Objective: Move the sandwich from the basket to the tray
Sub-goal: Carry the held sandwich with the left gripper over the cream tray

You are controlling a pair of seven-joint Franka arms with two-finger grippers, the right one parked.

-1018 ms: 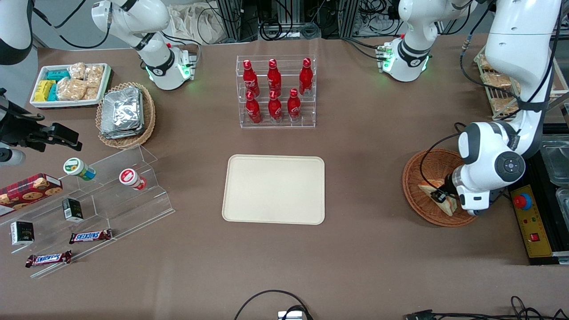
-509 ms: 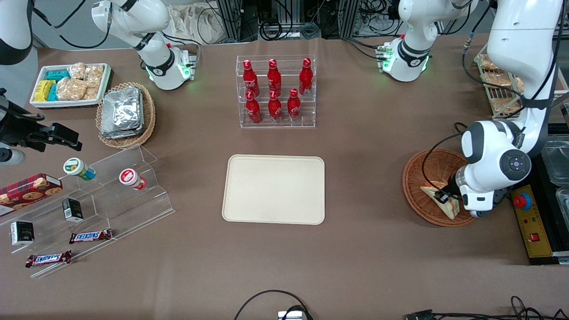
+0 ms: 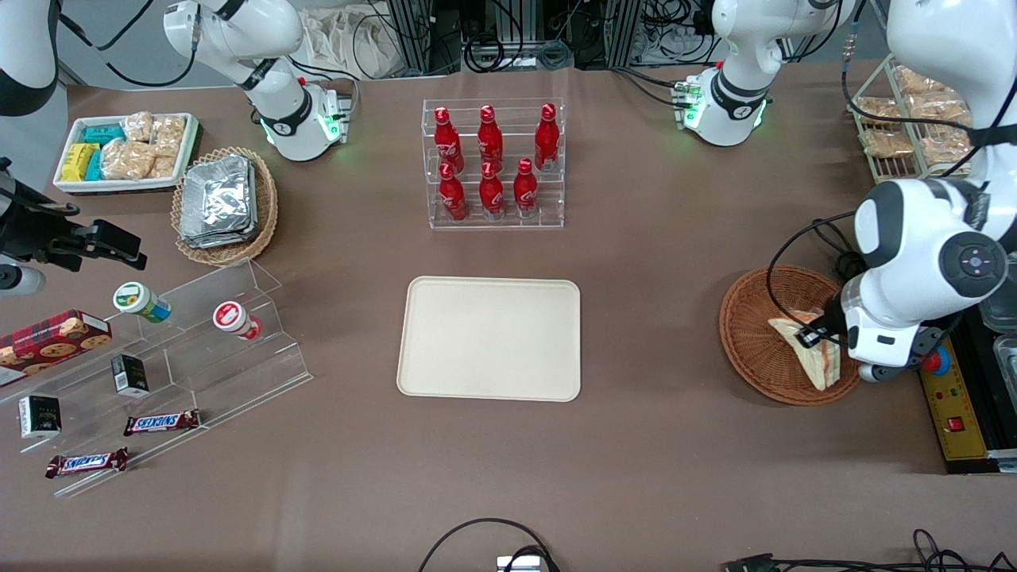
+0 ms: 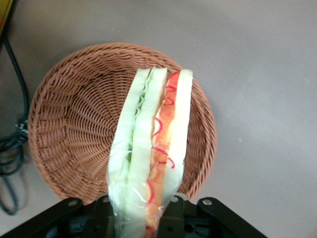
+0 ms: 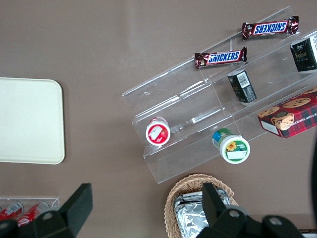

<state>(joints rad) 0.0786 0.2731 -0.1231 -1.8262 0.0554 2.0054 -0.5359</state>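
Note:
The sandwich (image 3: pixel 812 349), a wrapped wedge of white bread with green and orange-red filling (image 4: pixel 151 148), hangs above the brown wicker basket (image 3: pixel 755 349) (image 4: pixel 74 129), lifted off its bottom. My left gripper (image 3: pixel 818 338) (image 4: pixel 141 220) is shut on the sandwich, one black finger on each bread face. The cream rectangular tray (image 3: pixel 490 338) (image 5: pixel 27 120) lies flat at the table's middle, toward the parked arm from the basket, with nothing on it.
A clear rack of red bottles (image 3: pixel 493 163) stands farther from the camera than the tray. A wire rack of bagged snacks (image 3: pixel 906 131) sits near the working arm's base. A cable (image 3: pixel 794 246) loops over the basket. A yellow control box (image 3: pixel 949 405) flanks the basket.
The left arm has risen and shifted toward its own end of the table, lifting the sandwich up off the basket's bottom. The gripper stayed shut on it.

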